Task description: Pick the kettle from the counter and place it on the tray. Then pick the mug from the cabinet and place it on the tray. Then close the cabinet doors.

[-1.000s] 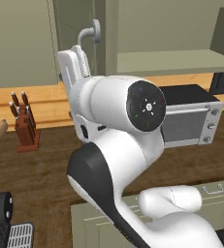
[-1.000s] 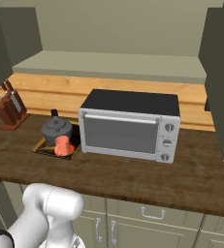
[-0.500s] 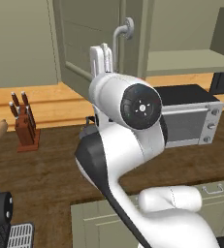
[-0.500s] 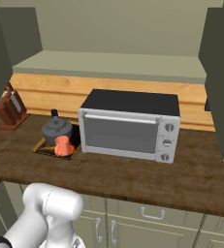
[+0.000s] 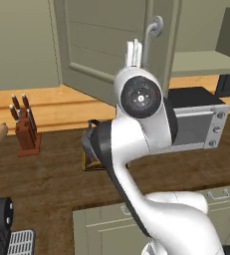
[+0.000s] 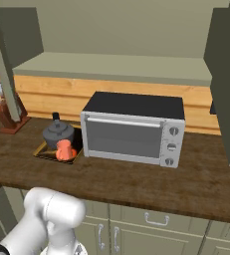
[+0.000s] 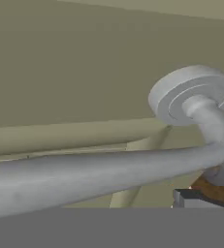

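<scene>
Standing upright on door (image 5: pixel 106 45): curved handle (image 5: pixel 153 31), long axis vertical.

- A glossy white arm (image 5: pixel 136 149) is showing rounded, tube-like segments.
- A round dark joint cap (image 5: pixel 141 97) is sitting on its upper end.
- A black band (image 5: pixel 102 144) is wrapping a lower joint.

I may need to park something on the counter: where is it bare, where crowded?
Bare: the counter in front of the oven, and the stretch between the knife block and the tray. Crowded: the tray, holding the kettle and mug, tight against the oven.
</scene>
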